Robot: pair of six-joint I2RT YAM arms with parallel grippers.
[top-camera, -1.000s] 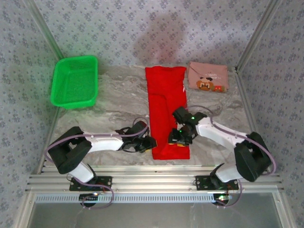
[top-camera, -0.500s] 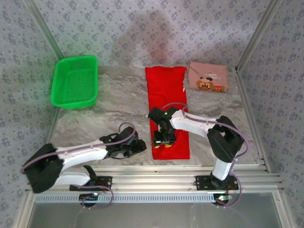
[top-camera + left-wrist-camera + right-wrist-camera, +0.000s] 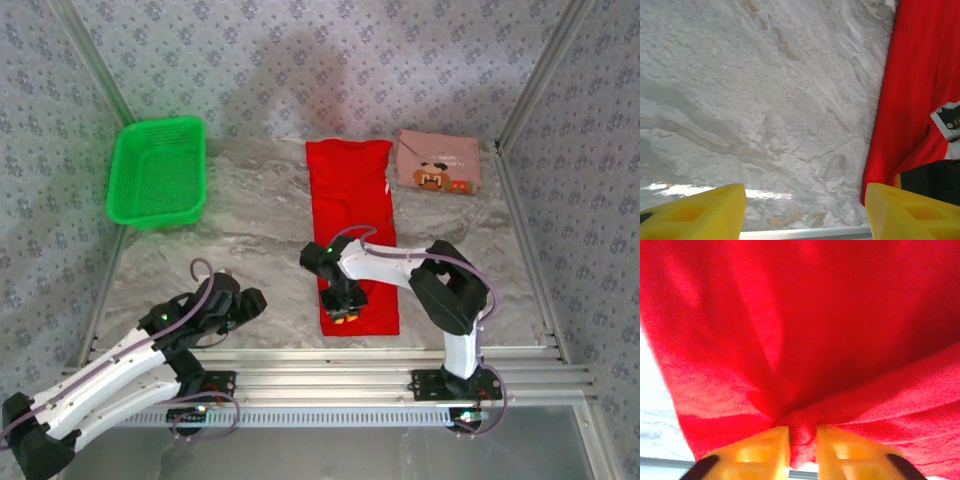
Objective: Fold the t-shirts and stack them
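The right fingers [image 3: 762, 447] pinch a gathered ridge of the red t-shirt [image 3: 805, 315] close to its near hem, a hold suited to carrying that end over in a fold. The shirt lies as a long strip on the bench [image 3: 250, 230]. The left fingers [image 3: 695, 212] stand wide and empty over bare bench beside it, clear of the fold. The pink t-shirt [image 3: 437, 160] rests folded at the far right, probably awaiting stacking.

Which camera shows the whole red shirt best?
The top view: the red shirt lies there whole, a long folded strip. The right wrist view gives a close bunched fold pinched in the right claw; the left wrist view catches one edge.
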